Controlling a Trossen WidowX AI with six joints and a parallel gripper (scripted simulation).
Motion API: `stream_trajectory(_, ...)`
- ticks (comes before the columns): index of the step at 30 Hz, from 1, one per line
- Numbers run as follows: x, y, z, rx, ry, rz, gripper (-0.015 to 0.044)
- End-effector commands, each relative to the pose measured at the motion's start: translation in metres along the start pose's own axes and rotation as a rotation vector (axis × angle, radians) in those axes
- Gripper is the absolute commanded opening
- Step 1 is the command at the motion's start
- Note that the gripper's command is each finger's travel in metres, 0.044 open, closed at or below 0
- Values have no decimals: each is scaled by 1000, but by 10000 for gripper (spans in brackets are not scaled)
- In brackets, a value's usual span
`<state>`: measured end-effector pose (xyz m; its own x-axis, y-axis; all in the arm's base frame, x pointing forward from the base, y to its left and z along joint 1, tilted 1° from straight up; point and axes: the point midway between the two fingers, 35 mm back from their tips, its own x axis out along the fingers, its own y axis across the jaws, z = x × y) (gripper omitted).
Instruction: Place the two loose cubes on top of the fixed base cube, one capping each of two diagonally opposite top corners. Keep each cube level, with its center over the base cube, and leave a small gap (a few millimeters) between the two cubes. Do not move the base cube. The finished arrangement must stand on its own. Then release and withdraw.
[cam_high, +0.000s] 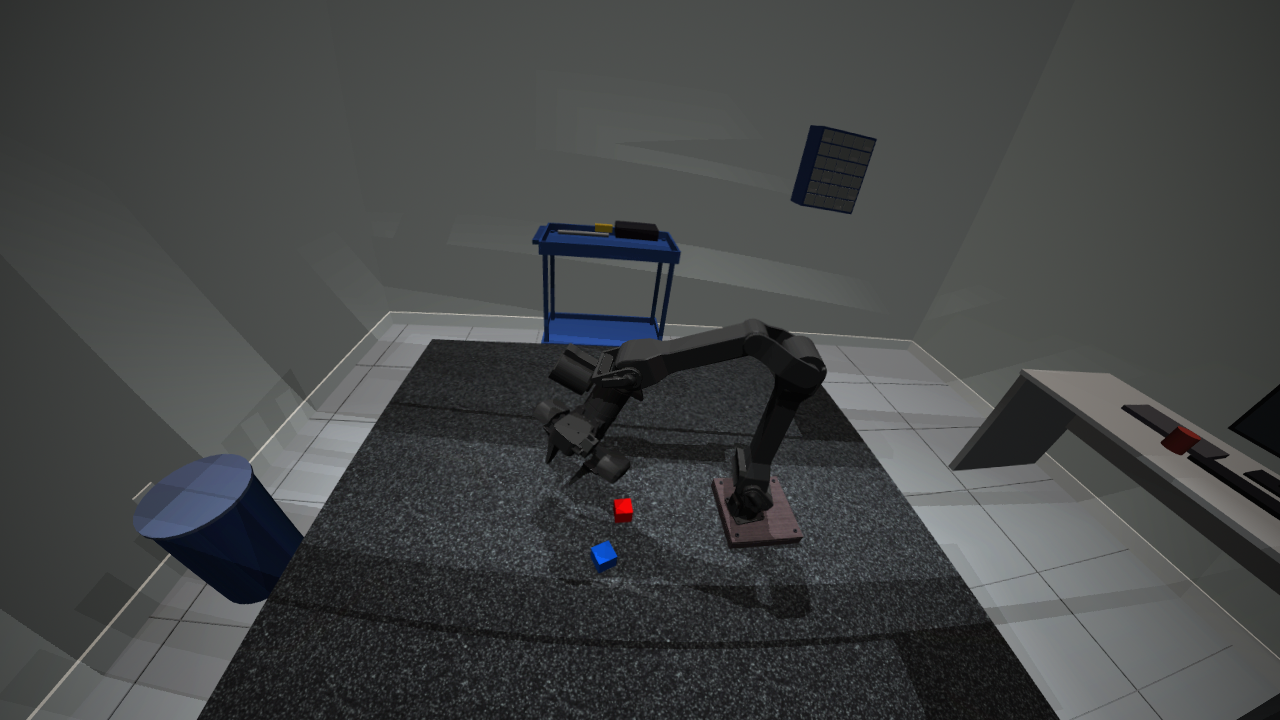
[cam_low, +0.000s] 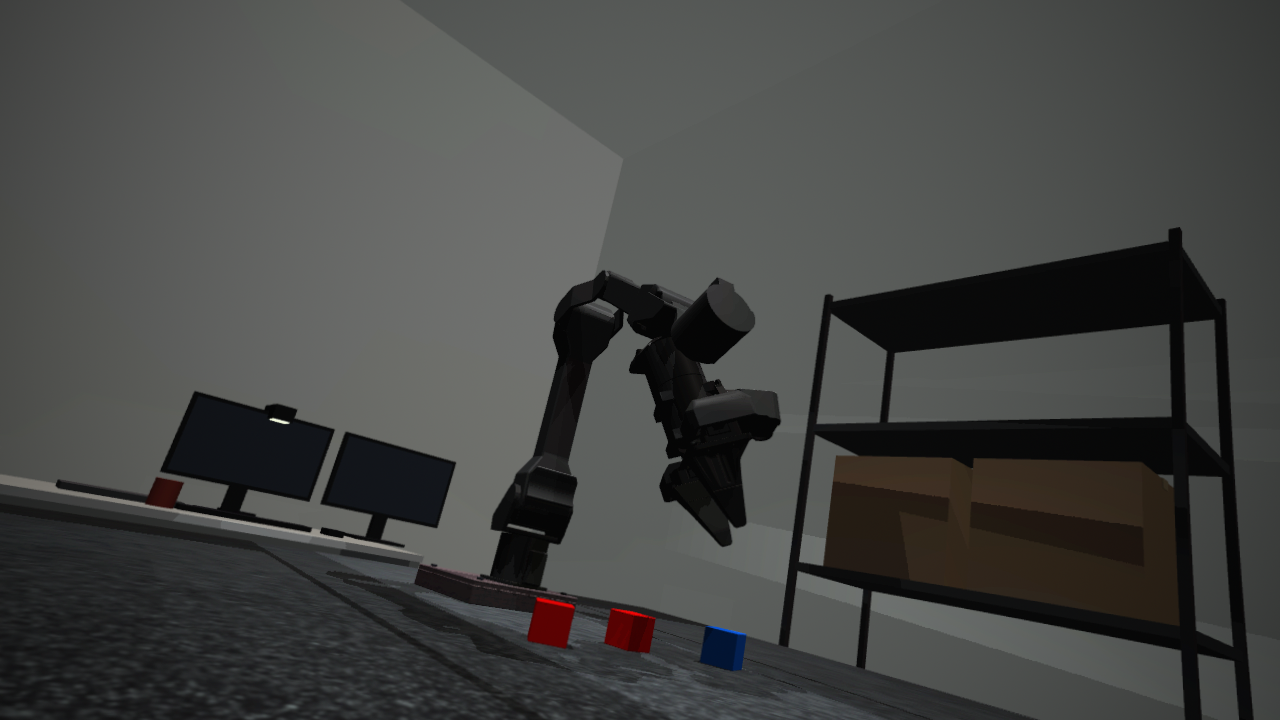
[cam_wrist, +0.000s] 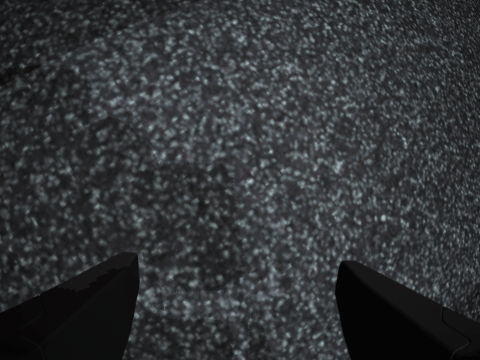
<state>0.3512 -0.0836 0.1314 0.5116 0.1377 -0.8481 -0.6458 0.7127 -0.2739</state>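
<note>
Two cubes (cam_low: 551, 623) (cam_low: 630, 630) are bright red, and a third cube (cam_high: 604, 556) (cam_low: 723, 648) is vivid blue. The desk (cam_high: 447, 626) (cam_low: 134, 626) (cam_wrist: 240, 150) is charcoal, speckled all over with pale grey flecks. The arm (cam_high: 707, 351) (cam_low: 563, 407) is dark grey to black, as are its fingers. Its base plate (cam_high: 787, 533) (cam_low: 438, 581) is muted reddish brown. A cart (cam_high: 608, 251) and a lidded bin (cam_high: 237, 537) are blue; the boxes (cam_low: 1065, 537) are cardboard brown on a black shelf unit (cam_low: 1177, 376). Pale floor tiles (cam_high: 1056, 573) carry a grid of thin dark lines.
</note>
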Motion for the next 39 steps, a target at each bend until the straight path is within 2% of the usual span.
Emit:
stream_trajectory(1,-13,-7,-33,-12,145,46,265)
stream_trajectory(8,-56,-4,-98,-42,415,230,265)
stream_trajectory(15,-68,-2,-111,-50,462,281,265)
stream_trajectory(24,-19,13,-136,-50,462,281,265)
stream_trajectory(39,5,20,-148,-50,462,281,265)
